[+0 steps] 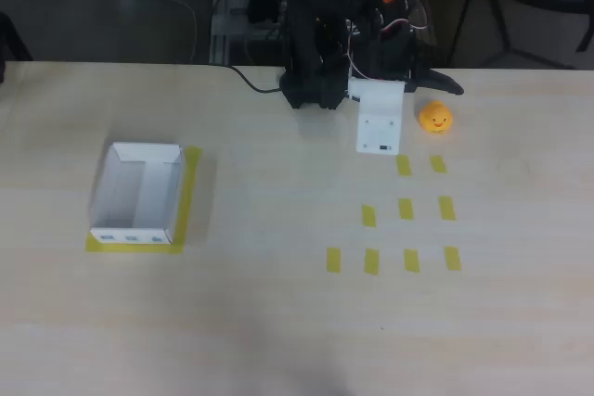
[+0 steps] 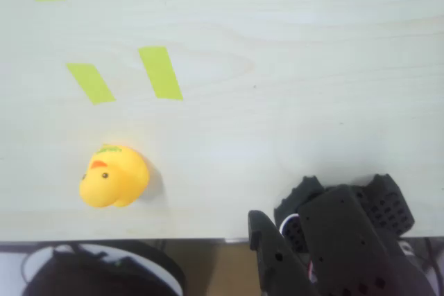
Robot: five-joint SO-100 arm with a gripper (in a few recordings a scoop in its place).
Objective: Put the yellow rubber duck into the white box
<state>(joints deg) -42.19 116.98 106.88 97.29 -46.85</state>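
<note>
The yellow rubber duck (image 1: 435, 118) sits on the pale wooden worktop (image 1: 278, 322), near its far edge on the right side of the overhead view. It is free; nothing touches it. The end effector (image 1: 408, 90) is just beside the duck, to its left in the overhead view, with a white part pointing toward the camera side and a dark finger (image 1: 441, 83) reaching toward the duck's far side. The fingers are spread.

In the wrist view the duck (image 2: 113, 177) lies close to the worktop edge, with its small dark eye visible, and black end effector parts (image 2: 333, 240) are at the lower right, apart from it.

The white box (image 1: 137, 194) stands open on the left side, well apart from the duck, on yellow tape. Small yellow tape strips (image 1: 406, 209) lie in rows nearer the camera than the duck.
</note>
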